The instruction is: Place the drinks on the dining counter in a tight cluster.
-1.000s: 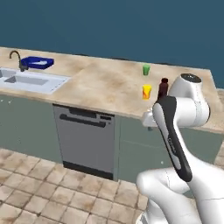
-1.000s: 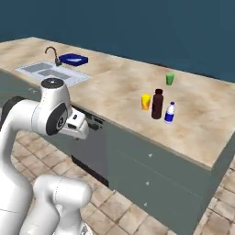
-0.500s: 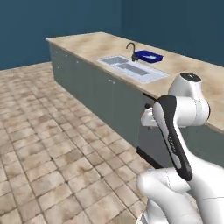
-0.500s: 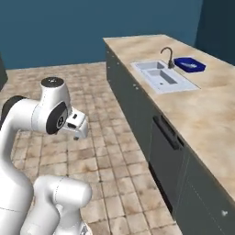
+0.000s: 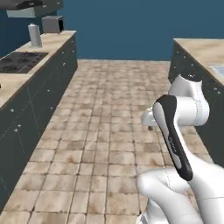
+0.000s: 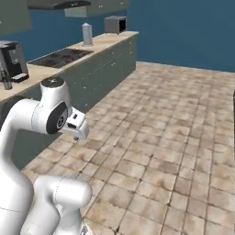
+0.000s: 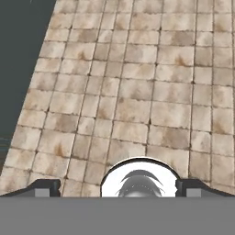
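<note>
Base swung off the sink desk; now wide tiled floor (image 5: 109, 144) ahead, stove desk (image 5: 26, 74) left; end effector (image 7: 117, 188) wide open, empty.

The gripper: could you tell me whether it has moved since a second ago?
No. The gripper stays beside the arm's dark elbow; only the base turned, swinging the view onto the floor.

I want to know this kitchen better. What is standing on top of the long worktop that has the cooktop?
On the worktop stand a coffee machine, the black cooktop, a grey canister and a dark toaster. Its nearest end is out of view past the left edge.
</note>
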